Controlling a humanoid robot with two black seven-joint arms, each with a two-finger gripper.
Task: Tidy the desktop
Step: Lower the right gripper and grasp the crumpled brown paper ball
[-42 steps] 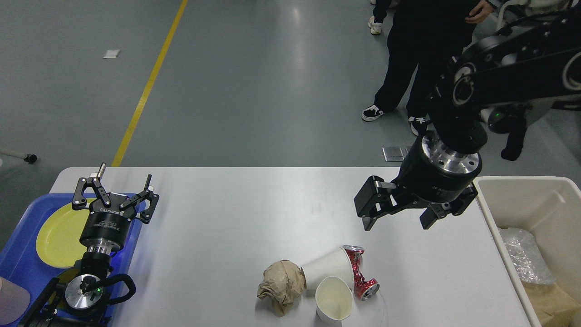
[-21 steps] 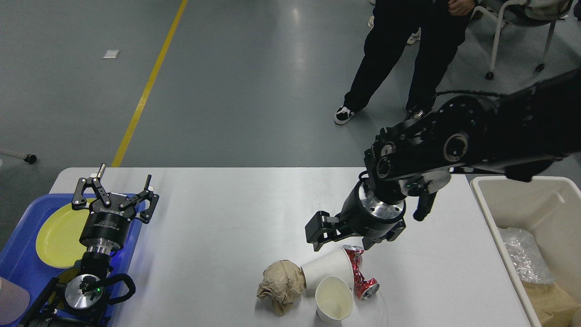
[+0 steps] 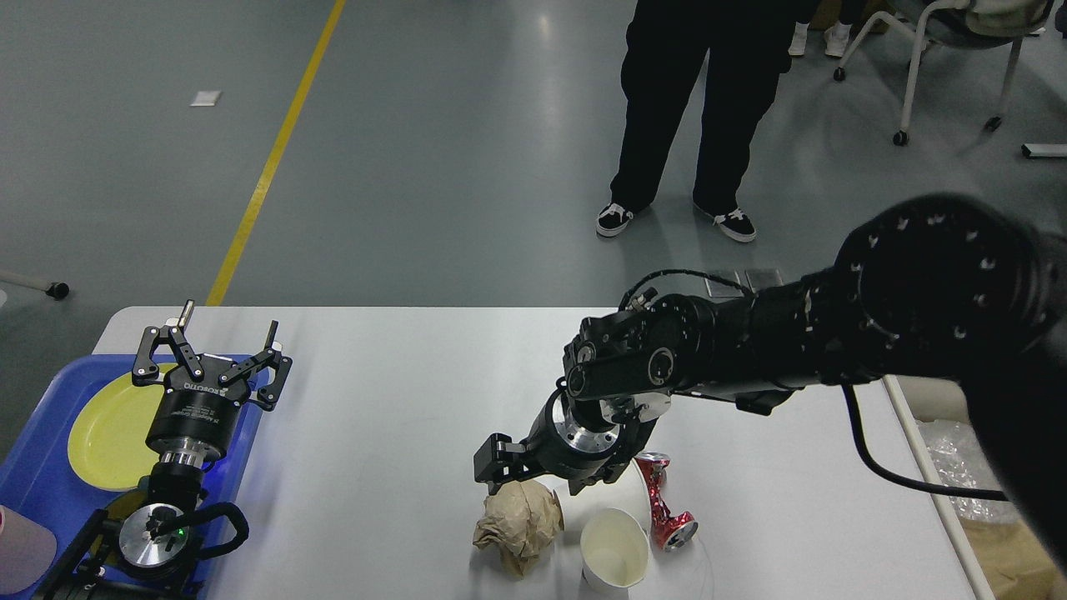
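The white desktop [image 3: 400,400] holds a crumpled brown paper ball [image 3: 517,523], an upright white paper cup [image 3: 615,552] and a crushed red can [image 3: 664,502], all near its front edge. My right gripper [image 3: 543,477] hangs open just above and behind the paper ball, its left finger [image 3: 492,463] over the ball's far side. My left gripper [image 3: 208,354] stands open and empty at the left, above the edge of the blue tray [image 3: 42,467].
A yellow plate [image 3: 104,429] lies in the blue tray. The cream bin [image 3: 929,400] at the right edge is mostly behind my right arm; clear plastic wrap [image 3: 959,467] shows in it. A person [image 3: 675,108] stands past the table's far edge.
My right gripper has swung left and down from near the bin to just over the paper ball, and now hides part of the cup that lay on its side. The left arm has not moved.
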